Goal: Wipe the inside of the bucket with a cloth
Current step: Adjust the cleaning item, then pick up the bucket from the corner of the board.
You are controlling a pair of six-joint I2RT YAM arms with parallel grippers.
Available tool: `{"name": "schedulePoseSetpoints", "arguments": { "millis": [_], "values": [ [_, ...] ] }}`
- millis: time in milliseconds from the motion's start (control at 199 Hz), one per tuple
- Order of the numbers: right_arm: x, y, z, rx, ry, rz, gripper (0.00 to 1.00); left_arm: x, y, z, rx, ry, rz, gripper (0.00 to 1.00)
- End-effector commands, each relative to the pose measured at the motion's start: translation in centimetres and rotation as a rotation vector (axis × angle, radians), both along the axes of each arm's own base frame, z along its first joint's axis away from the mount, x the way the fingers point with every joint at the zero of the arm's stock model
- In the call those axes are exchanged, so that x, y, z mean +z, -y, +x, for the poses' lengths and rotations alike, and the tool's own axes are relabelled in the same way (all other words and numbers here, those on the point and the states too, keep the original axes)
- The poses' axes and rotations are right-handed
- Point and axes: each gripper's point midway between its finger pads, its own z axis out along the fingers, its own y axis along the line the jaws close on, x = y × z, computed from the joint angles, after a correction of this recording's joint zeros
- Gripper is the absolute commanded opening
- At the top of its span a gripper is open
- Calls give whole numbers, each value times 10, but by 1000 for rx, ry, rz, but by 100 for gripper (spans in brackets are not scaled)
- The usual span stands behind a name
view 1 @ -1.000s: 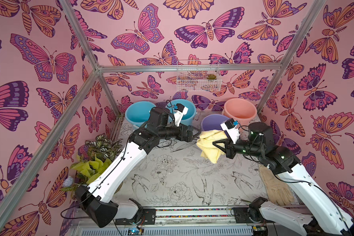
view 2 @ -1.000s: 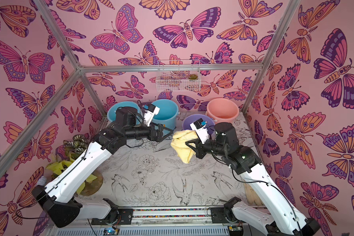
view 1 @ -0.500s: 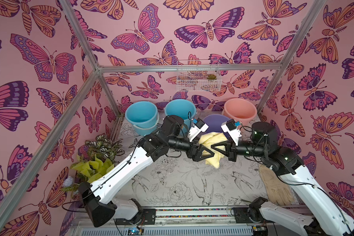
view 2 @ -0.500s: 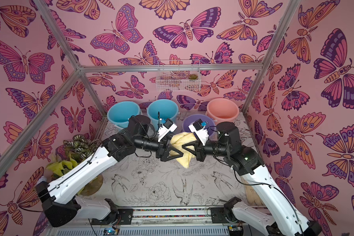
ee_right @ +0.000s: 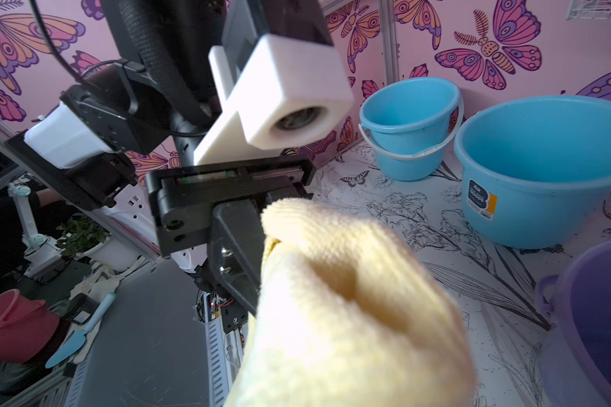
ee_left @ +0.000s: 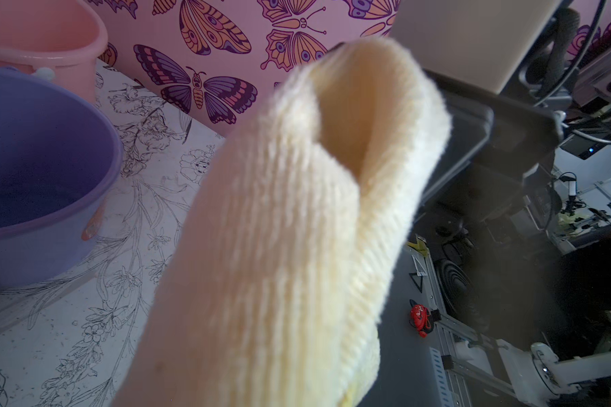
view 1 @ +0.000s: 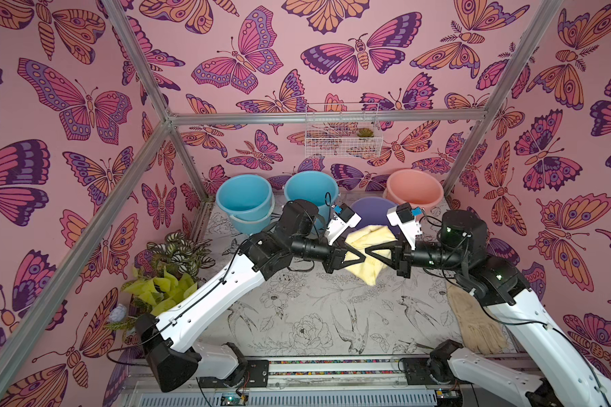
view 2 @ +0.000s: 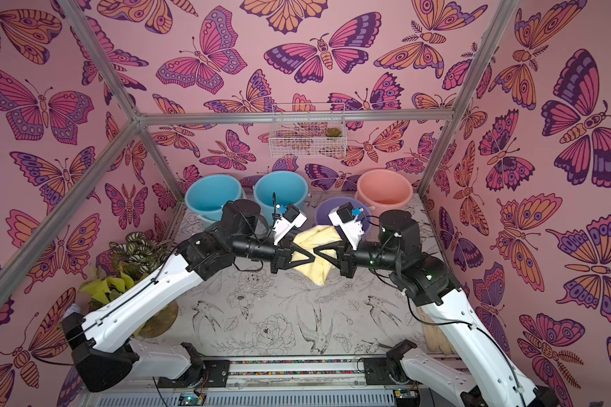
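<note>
Soft, light and floppy, the cloth (view 1: 369, 235) hangs above the counter (view 1: 297, 310), on the near side of the bucket (view 1: 369, 211). The left gripper (view 1: 359, 258) has its fingers clamped on a fold. The right gripper (view 1: 368, 251) meets the cloth from the right, but I cannot tell whether its fingers pinch it. A bunched fold looks the surest hold.

- The left arm (view 1: 223, 292) rose from its base and reached inward, its forearm roughly level.
- The right arm (view 1: 529, 317) mirrored it from the opposite side.
- The left gripper (view 1: 361, 258) and right gripper (view 1: 367, 251) pointed at each other, nearly tip to tip.
- The left fingers (ee_right: 233, 253) were clamped on the cloth (view 1: 367, 236).
- The cloth hid the gap between the right fingers.
</note>
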Motion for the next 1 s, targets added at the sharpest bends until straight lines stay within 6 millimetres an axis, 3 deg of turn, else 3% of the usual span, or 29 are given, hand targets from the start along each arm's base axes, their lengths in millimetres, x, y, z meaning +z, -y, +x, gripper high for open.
{"name": "schedulePoseSetpoints", "arguments": {
  "millis": [0,55,231,256,281,382,633,753,793,994],
  "values": [
    [9,24,34,-174,0,0,27,-11,-14,16,124,29,51,0],
    [3,39,54,-275,-23,-10,35,-16,-18,21,168,29,68,0],
    [-20,100,116,-585,-124,-27,43,-32,-28,34,273,18,115,0],
    [-24,110,125,-636,-141,-29,43,-34,-29,34,279,13,120,0],
    [-28,121,134,-687,-162,-29,43,-23,-35,29,283,31,94,0],
    [-49,174,169,-928,-250,-45,43,-25,-37,28,290,23,96,0],
    [-102,279,227,-1329,-418,-93,49,-23,-46,23,315,27,86,0],
    [-120,310,247,-1444,-499,-57,53,-23,-49,21,321,31,86,0],
    [-137,318,256,-1480,-543,-93,54,-23,-50,21,323,32,86,0],
    [-164,340,284,-1567,-634,-151,62,-25,-50,22,328,28,93,0]
  ]
}}
